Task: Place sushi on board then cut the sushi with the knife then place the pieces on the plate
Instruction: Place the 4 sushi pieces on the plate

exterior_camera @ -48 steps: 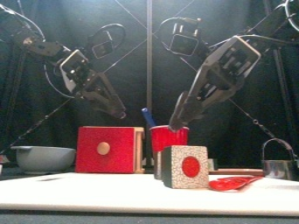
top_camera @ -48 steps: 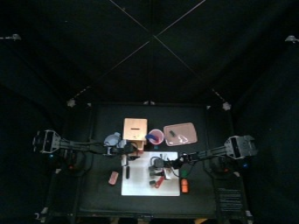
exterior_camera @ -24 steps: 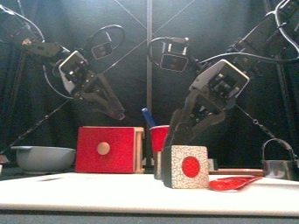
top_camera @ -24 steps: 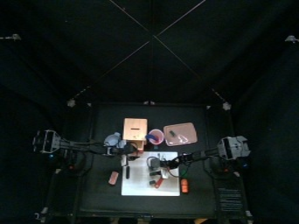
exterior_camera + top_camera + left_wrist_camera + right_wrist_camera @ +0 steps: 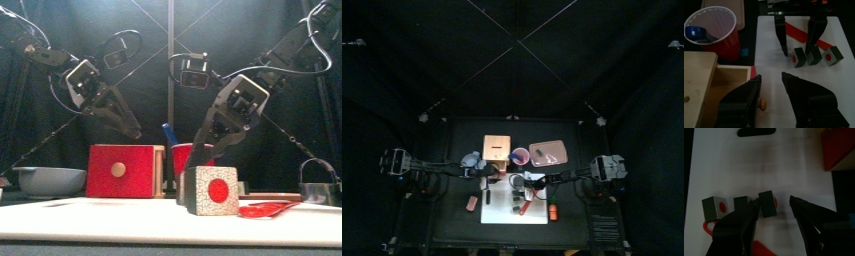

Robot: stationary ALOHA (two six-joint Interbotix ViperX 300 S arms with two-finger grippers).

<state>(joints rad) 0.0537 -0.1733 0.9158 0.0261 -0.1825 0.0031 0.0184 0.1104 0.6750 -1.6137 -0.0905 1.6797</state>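
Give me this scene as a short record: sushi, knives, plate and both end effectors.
sushi: three pieces in a row on the white board
red knife: lying on the board beside them
blue knife: in the red cup
plate: behind the board
right end effector: open, over the pieces
left end effector: open, near the wooden box

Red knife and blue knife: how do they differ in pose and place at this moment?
The red knife lies flat on the white board, while the blue knife stands leaning inside the red cup. The red knife shows most of its length; the blue knife is largely hidden by the cup, with only its end above the rim. Both are toy knives, and neither is held.
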